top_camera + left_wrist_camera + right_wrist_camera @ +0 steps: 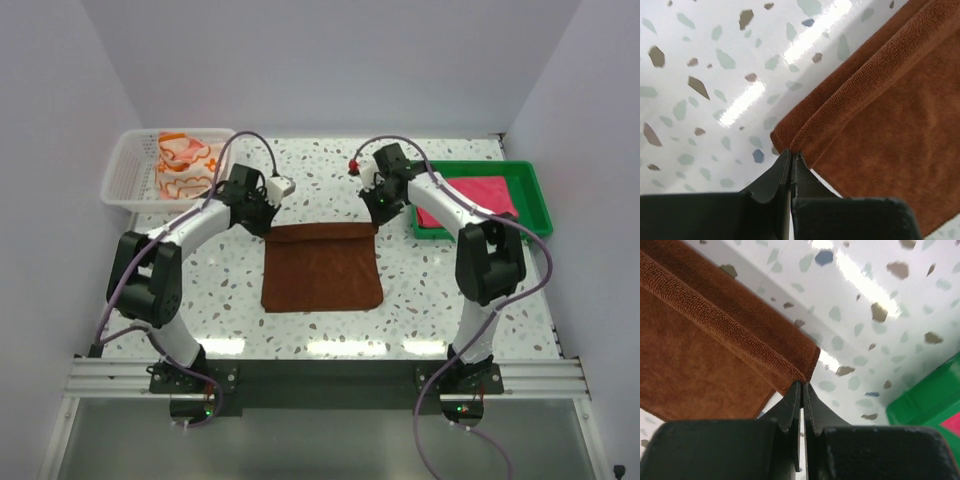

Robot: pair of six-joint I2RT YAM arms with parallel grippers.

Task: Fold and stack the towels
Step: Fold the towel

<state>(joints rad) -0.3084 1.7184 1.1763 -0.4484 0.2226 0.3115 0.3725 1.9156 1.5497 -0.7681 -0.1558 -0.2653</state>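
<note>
The brown towel (pixel 322 268) lies central on the worktop (pixel 420 290), far corners pinched in the left hand (pixel 266 226) and right hand (pixel 376 222): the first fold seems begun, and next both must draw that edge evenly nearward.

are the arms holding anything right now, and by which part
Both grip the brown towel: left gripper pinches its far left corner, right gripper its far right corner.
</note>
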